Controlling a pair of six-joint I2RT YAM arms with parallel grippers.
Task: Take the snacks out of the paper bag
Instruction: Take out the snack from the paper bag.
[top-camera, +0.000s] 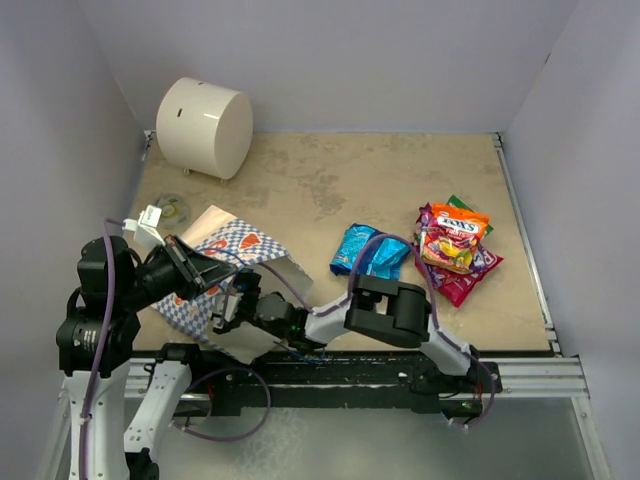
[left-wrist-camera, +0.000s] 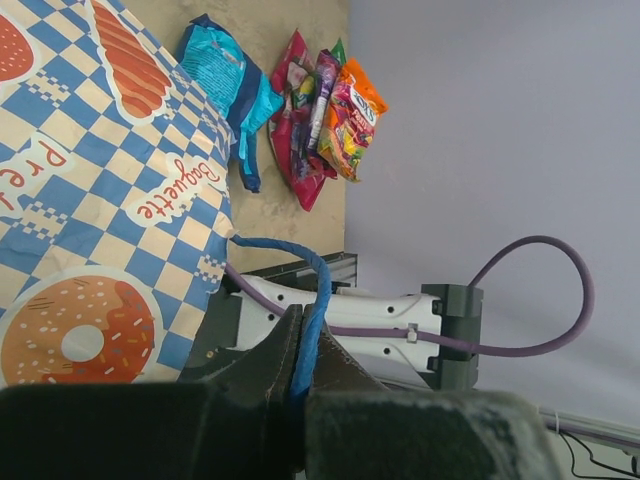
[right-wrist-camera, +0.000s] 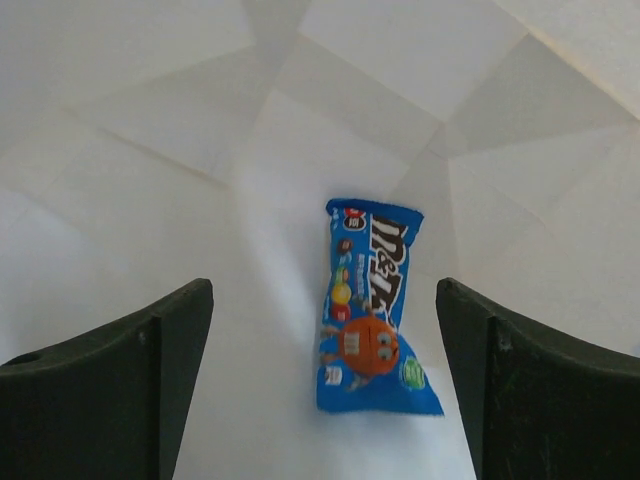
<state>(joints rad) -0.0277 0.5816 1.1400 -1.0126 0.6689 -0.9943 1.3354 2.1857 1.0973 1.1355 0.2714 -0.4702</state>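
Your left pincer (left-wrist-camera: 300, 345) clenches the blue cord handle (left-wrist-camera: 290, 246), propping the blue-checked paper bag (left-wrist-camera: 110, 190) open. Right pincer (right-wrist-camera: 322, 295) is released, 1 shiny blue packet (right-wrist-camera: 372, 320) just ahead.

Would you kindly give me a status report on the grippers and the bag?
Left gripper shut on the cord handle. Right gripper open inside the paper bag, blue packet just ahead. Other snacks out on the table. Nothing blocking.
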